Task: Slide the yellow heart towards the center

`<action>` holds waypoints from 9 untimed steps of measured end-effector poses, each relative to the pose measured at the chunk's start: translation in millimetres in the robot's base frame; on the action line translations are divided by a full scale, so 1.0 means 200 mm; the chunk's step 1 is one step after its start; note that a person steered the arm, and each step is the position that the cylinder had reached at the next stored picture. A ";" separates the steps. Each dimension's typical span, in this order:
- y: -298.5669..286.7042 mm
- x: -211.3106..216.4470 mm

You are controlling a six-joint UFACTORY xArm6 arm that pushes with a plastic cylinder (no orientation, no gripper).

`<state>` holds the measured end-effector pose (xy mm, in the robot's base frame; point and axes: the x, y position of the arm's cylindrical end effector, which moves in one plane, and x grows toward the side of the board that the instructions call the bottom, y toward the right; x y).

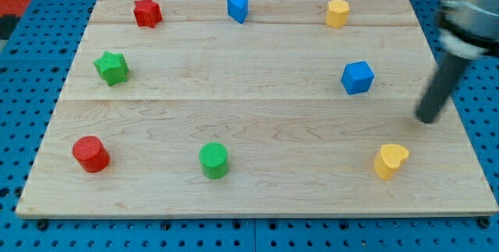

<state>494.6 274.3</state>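
Yellow heart [391,161] points toward view's upper left, my tip [426,118] up-right, apart.

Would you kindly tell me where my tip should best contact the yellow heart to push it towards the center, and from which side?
There is no claw, so push rather than grip. The yellow heart lies near the board's bottom right, with the center up and to the view's left. Contact its lower right edge, probably best. My tip now stands above and right of it, apart, so it must circle round first.
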 end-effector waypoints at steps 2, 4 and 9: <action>0.03 0.39; -0.32 0.26; -0.48 0.35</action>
<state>564.6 178.6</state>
